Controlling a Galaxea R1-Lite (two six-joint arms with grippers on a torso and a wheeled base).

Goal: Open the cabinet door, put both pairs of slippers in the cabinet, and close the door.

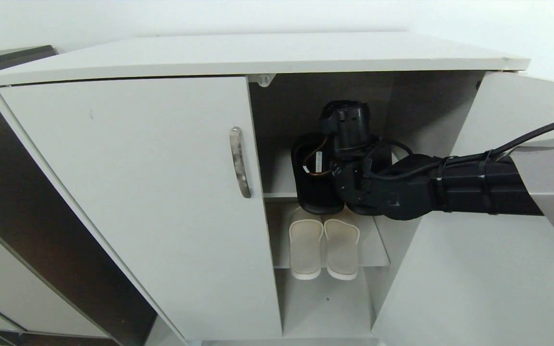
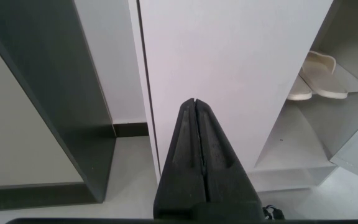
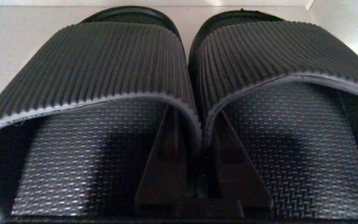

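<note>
The white cabinet has its right door swung open and its left door closed. A white pair of slippers lies side by side on the middle shelf, and is also seen in the left wrist view. My right arm reaches into the upper shelf space. There my right gripper is shut on the touching inner edges of the black pair of slippers. The black slippers' heels overhang the shelf's front edge. My left gripper is shut on nothing, low in front of the closed left door.
A metal handle sits on the left door's right edge. A dark panel stands left of the cabinet. The bottom compartment lies below the white slippers. The open right door stands close beside my right arm.
</note>
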